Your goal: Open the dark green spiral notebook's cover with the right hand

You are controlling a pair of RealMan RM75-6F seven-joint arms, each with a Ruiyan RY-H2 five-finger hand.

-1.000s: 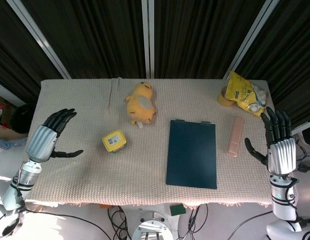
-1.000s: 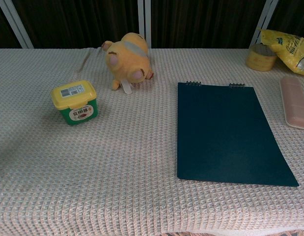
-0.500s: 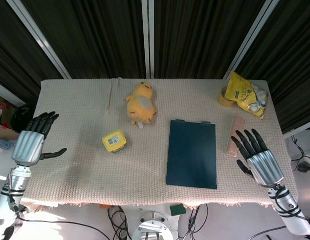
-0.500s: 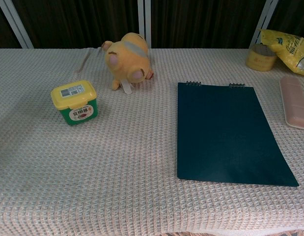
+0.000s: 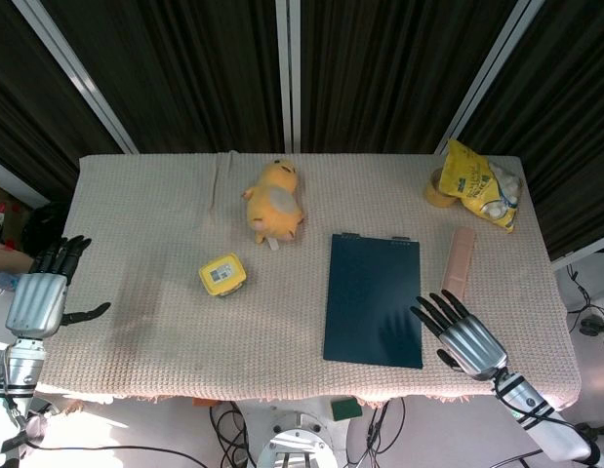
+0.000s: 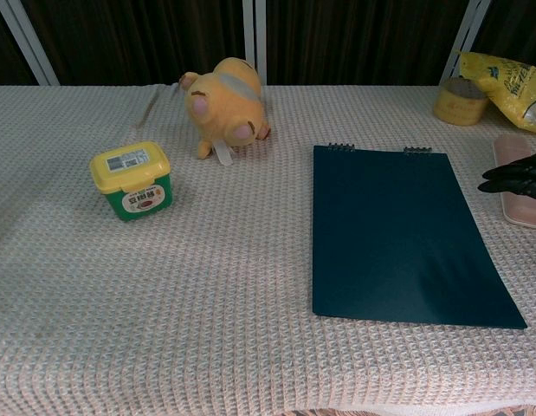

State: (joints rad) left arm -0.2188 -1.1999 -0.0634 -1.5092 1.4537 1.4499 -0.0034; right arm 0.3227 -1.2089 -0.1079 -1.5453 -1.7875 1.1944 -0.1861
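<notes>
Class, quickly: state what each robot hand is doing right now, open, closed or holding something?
Left hand: open, fingers apart, holding nothing.
Right hand: open, fingers spread, holding nothing, beside the notebook.

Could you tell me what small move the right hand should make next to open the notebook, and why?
Probably ease the right hand a little further left so its fingers reach the dark green spiral notebook's right edge. The cover lies flat and closed, the spiral is on the far edge, and the open hand sits just off the near right corner.

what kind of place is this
Probably a robot lab or data-collection booth, not a home: a table under a knitted cloth, black curtain panels behind it, and loose cables on the floor below.
</notes>
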